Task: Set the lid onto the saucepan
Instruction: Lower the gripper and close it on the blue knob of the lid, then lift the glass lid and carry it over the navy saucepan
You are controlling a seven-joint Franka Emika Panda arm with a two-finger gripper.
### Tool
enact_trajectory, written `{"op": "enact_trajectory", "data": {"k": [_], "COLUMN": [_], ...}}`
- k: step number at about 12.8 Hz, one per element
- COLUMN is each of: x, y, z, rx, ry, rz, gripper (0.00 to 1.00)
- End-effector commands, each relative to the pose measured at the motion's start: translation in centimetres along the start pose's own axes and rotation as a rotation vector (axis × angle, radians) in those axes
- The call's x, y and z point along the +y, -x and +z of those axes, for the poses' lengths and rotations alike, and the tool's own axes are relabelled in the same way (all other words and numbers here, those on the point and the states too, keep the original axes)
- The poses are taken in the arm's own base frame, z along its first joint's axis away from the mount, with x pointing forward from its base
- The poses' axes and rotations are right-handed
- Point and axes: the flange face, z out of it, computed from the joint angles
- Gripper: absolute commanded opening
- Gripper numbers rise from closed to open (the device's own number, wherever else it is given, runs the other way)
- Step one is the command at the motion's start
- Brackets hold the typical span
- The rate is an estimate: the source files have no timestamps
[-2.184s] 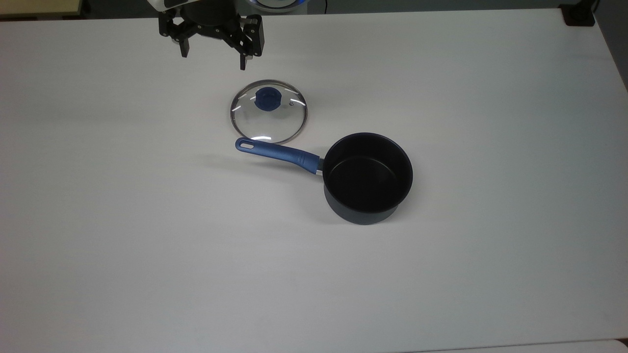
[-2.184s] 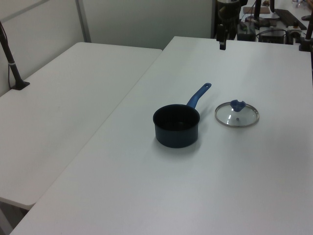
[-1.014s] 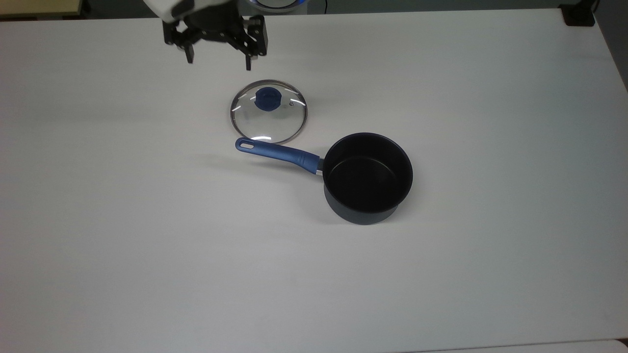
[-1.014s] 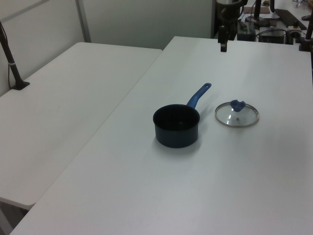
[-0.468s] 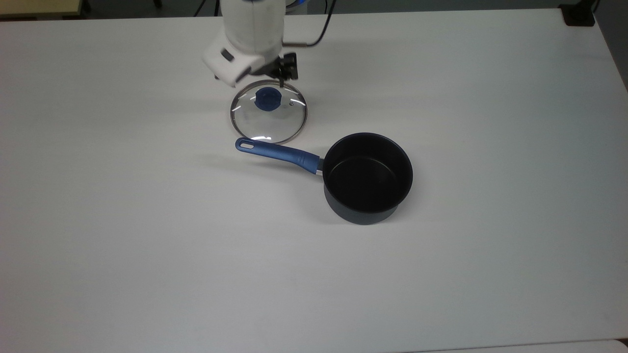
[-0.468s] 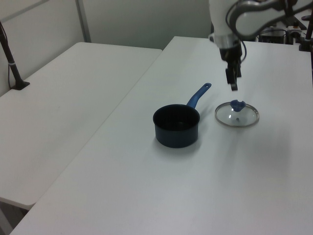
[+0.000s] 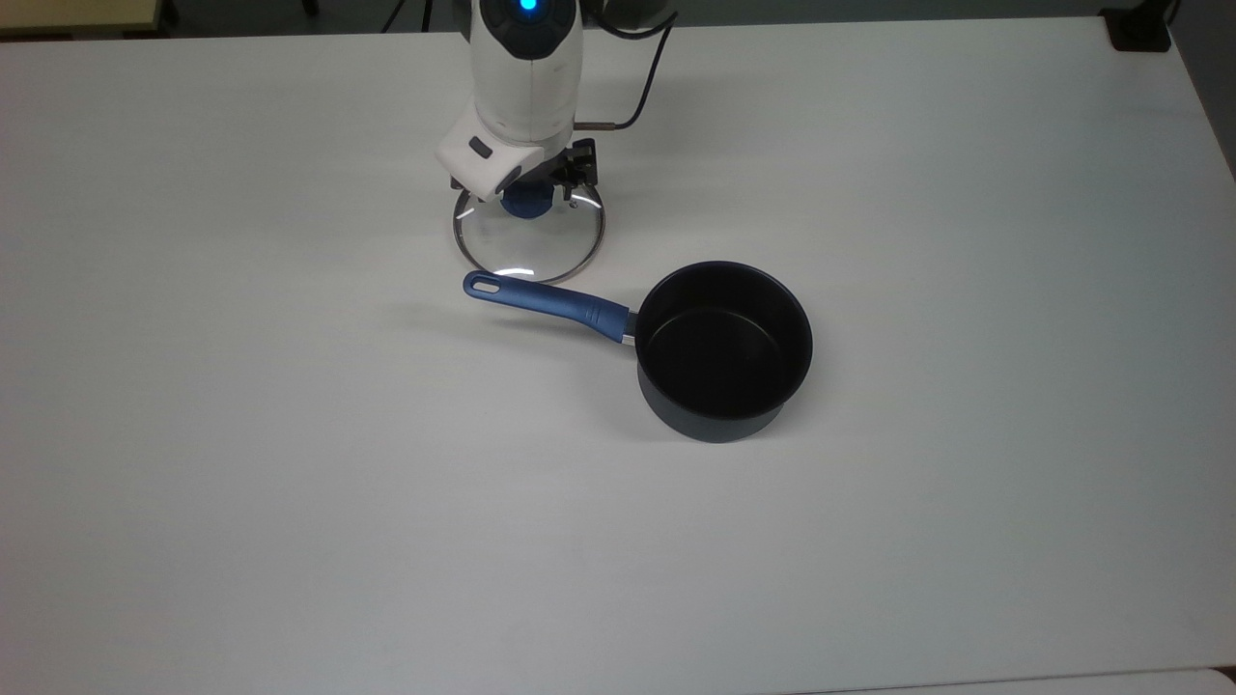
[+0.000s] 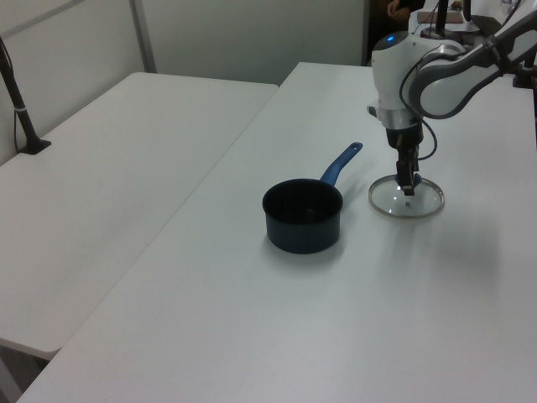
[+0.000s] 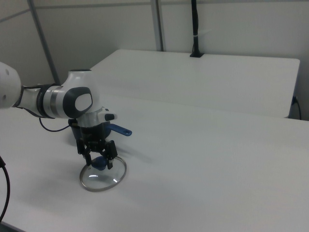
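Observation:
The lid lies flat on the white table, a clear glass disc with a metal rim and a blue knob. My gripper stands low over it, open, one finger on each side of the knob. From the top view the gripper covers part of the knob. The saucepan stands upright to the top view's lower right of the lid, dark and empty. Its blue handle points toward the lid's near rim. In the left view the saucepan sits left of the lid and gripper.
A cable trails from the arm near the table's far edge. A second white table adjoins on the left view's left, with a black post clamped to it. A person's hand shows at the far end.
The arm has swung in from the table's far edge and come down over the lid, its open fingers now around the knob. Lid and saucepan have not moved.

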Motion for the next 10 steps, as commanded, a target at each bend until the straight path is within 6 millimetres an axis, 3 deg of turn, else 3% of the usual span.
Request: {"op": "enact_trajectory", "data": {"k": [1, 6, 8, 10], "x": [-0.5, 0.0, 0.7, 1.6], "y": [-0.1, -0.1, -0.4, -0.6], "z": [-0.4, -1.4, -3.1, -6.9], "rx": [0.044, 0.052, 0.042, 0.010], "ry": [0.012, 0.010, 0.008, 0.009], "rz": [0.029, 0.025, 0.039, 0.060], "gripper": [0.88, 0.48, 0.42, 0.41]}}
